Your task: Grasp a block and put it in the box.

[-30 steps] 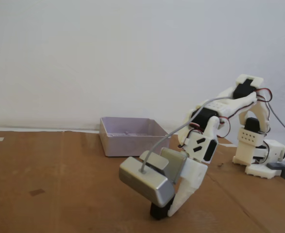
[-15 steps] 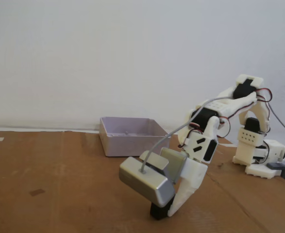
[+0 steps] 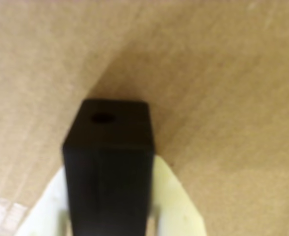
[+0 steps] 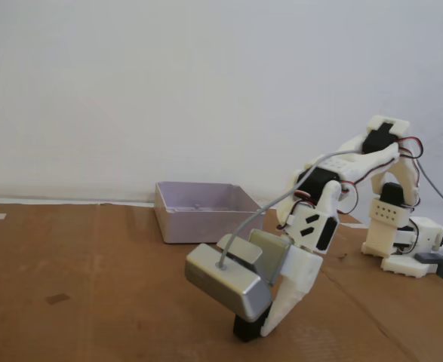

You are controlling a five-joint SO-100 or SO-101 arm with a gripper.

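Nearest in the wrist view, the block (image 3: 108, 172) filled the lower middle, a matte black bar with a small round hole in its top face, and pale fingers (image 3: 171, 201) sat tight against both its sides, so the gripper (image 3: 110, 216) looked pinched on it. In the fixed view the gripper (image 4: 253, 330) was low at the front of the cardboard (image 4: 93, 302), its white tip down beside the block (image 4: 244, 329), which appeared to rest on the surface or barely above it; which one could not be told. The silver camera (image 4: 229, 280) rode just above, hiding most of the grasp. Farther back and to the left in that view stood the box (image 4: 206, 212), well apart from the block and apparently empty. By this reading the grasp was made, while the lift, the carry to the box and the release were all left to do.
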